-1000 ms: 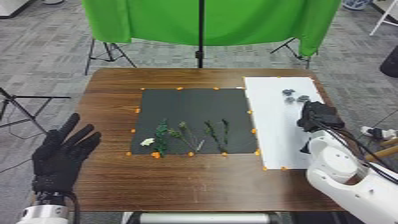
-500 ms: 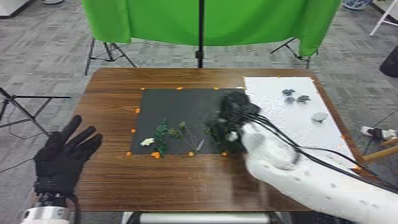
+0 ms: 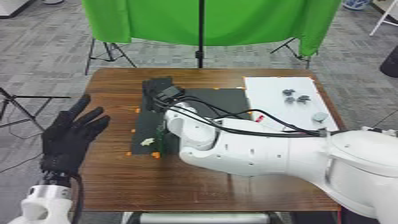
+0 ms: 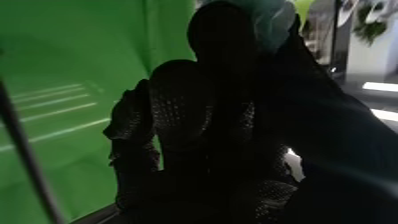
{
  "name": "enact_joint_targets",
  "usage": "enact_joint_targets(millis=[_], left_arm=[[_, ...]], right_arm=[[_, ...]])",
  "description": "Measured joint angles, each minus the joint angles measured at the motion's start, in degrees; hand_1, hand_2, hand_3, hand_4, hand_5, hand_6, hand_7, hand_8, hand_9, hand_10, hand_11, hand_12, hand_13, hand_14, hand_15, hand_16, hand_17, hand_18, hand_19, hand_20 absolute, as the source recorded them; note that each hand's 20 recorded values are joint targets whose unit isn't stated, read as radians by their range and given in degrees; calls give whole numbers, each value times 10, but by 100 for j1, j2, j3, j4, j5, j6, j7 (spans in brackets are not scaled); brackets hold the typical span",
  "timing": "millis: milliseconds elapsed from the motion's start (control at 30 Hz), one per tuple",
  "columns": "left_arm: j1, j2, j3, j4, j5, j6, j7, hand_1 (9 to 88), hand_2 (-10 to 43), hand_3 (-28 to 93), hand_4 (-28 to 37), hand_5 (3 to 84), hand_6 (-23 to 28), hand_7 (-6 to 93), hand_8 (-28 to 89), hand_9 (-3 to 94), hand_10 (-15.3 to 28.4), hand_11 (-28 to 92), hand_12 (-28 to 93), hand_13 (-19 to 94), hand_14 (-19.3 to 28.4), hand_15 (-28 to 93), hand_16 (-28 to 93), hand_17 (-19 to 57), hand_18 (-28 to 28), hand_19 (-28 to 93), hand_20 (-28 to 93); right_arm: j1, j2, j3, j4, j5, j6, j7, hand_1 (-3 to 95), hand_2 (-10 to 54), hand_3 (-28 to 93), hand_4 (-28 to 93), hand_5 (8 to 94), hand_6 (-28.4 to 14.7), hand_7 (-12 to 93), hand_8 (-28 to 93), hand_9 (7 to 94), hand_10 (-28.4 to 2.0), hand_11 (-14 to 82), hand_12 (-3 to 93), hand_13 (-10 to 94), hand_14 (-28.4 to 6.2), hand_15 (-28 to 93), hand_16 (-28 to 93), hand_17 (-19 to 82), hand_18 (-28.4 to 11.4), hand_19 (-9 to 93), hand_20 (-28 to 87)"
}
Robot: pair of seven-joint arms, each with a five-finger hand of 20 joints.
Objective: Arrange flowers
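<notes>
In the head view my right hand [image 3: 158, 89] is over the far left corner of the dark mat [image 3: 218, 97]. In the right wrist view, that hand [image 4: 222, 110] has its fingers and thumb closed round a pale blue-green thing [image 4: 269, 21], seemingly a flower. A white flower [image 3: 147, 142] lies at the mat's near left, beside a green sprig [image 3: 161, 139]; my right arm hides the mat's middle and near right. Small grey-green flower heads [image 3: 303, 98] and a pale round one [image 3: 320, 117] are on the white sheet [image 3: 266, 95]. My left hand [image 3: 67, 137] is open at the table's left edge.
The brown table [image 3: 213, 192] reaches past the mat on its near side. Orange tape bits [image 3: 155, 155] mark the mat's edge. A green cloth [image 3: 160, 20] hangs behind the table on a black stand. My right arm spans the table's right half.
My right hand has swept left from the white sheet, across the mat to its far left corner, uncovering the pale round flower head. My left hand has shifted slightly forward and right.
</notes>
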Motion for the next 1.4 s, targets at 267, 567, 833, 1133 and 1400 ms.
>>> enact_joint_targets(millis=[267, 567, 833, 1133, 1400], left_arm=[[-172, -49, -48, 5, 120, -94, -105, 161, 85, 751, -283, 339, 58, 108, -101, 337, 186, 194, 103, 236, 281, 469, -74, -87, 284, 536, 179], [-243, -104, -42, 49, 161, -203, -100, 163, 85, 754, -283, 338, 58, 107, -101, 337, 186, 194, 103, 237, 281, 470, -75, -87, 284, 535, 180], [-253, -245, -111, 63, 283, -336, -261, 168, 83, 756, -283, 339, 58, 108, -101, 337, 186, 196, 102, 237, 281, 470, -75, -87, 284, 536, 180], [-264, -423, -166, 64, 355, -373, -471, 182, 83, 758, -283, 340, 58, 108, -101, 337, 186, 197, 103, 237, 280, 470, -75, -87, 284, 536, 180], [-264, -421, -162, 64, 359, -369, -541, 187, 81, 763, -283, 340, 59, 108, -101, 337, 186, 197, 102, 236, 280, 471, -75, -87, 284, 536, 180]], right_arm=[[-182, -61, 576, 39, -233, -1009, 17, 542, -95, 602, -283, 778, 46, 144, -30, 847, -73, 312, 282, 693, -55, 734, 206, 249, -199, 851, 473], [-392, 12, 567, 46, -337, -1312, 84, 502, -95, 607, -283, 703, 52, 149, -60, 804, -83, 363, 237, 667, -60, 750, 195, 233, -201, 843, 478], [-595, 14, 714, 35, -513, -1667, 169, 459, -95, 676, -283, 685, 54, 147, -104, 791, -87, 377, 223, 655, -66, 757, 188, 227, -203, 842, 479], [-815, 72, 1027, 4, -558, -1936, 135, 391, -95, 729, -283, 629, 38, 146, -133, 761, -100, 412, 193, 635, -73, 771, 188, 206, -212, 834, 492], [-815, 83, 1074, -24, -465, -2135, 129, 355, -95, 708, -283, 607, 25, 143, -131, 750, -105, 429, 188, 628, -87, 797, 193, 195, -221, 825, 508]])
